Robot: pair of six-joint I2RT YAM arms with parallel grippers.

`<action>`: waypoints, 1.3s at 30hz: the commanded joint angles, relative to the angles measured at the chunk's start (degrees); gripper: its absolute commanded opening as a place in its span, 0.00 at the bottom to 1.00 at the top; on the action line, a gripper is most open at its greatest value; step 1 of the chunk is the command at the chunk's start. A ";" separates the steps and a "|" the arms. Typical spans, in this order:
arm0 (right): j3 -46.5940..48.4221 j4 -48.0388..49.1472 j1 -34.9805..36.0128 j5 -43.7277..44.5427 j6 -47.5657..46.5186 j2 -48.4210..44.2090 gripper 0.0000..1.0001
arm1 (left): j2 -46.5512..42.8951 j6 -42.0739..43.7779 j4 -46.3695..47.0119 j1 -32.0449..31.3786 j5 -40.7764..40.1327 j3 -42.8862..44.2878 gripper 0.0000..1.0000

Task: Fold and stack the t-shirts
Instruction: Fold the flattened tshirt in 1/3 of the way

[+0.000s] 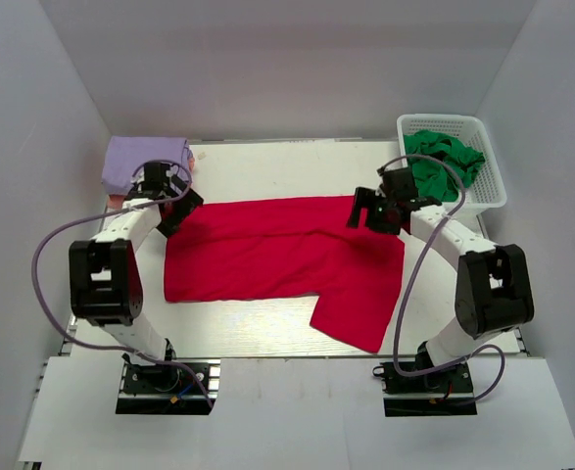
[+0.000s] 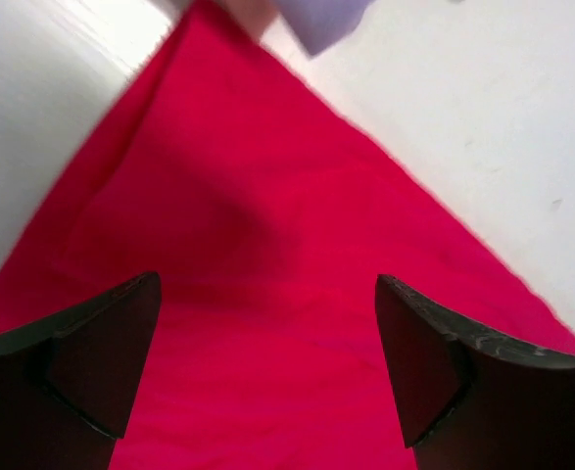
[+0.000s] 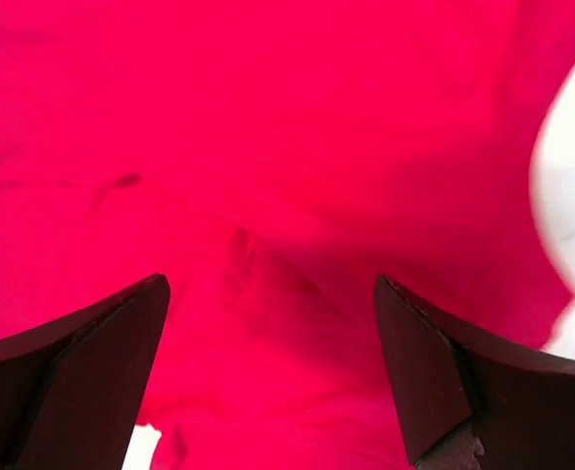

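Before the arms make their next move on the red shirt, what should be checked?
1. Left tool open and empty: ok.
2. Right tool open and empty: ok.
3. Red t-shirt lying flat on the table: ok.
4. Red t-shirt folded to a neat rectangle: not ok, a flap sticks out at its near right.
5. Red t-shirt clear of the lavender t-shirt: cannot tell.
6. Green t-shirt inside the basket: ok.

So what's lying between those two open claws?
The red t-shirt, spread on the table, spans from the left gripper to the right gripper in the top view.
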 commanded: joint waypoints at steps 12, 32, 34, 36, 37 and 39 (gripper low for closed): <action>-15.46 13.60 -0.19 -9.12 8.67 2.90 0.90 | 10.76 -0.64 -1.81 0.58 -3.15 -0.30 1.00; -12.55 -7.75 2.18 0.37 0.23 -23.80 0.90 | -14.88 -8.37 -27.91 1.20 -15.20 -4.77 1.00; -14.84 -10.90 2.18 0.11 0.58 -26.88 0.90 | -17.17 -8.99 -28.45 1.82 -15.21 -10.22 1.00; -16.24 -12.76 2.36 -0.16 0.93 -28.29 0.90 | -17.18 -9.61 -28.98 2.42 -13.46 -14.00 1.00; -16.60 -13.64 2.36 -1.03 1.28 -28.90 0.90 | -17.18 -10.13 -28.98 2.43 -12.84 -14.97 1.00; -18.61 -17.59 2.45 -2.43 2.95 -30.49 0.90 | -17.18 -10.93 -29.51 2.43 -12.14 -17.08 1.00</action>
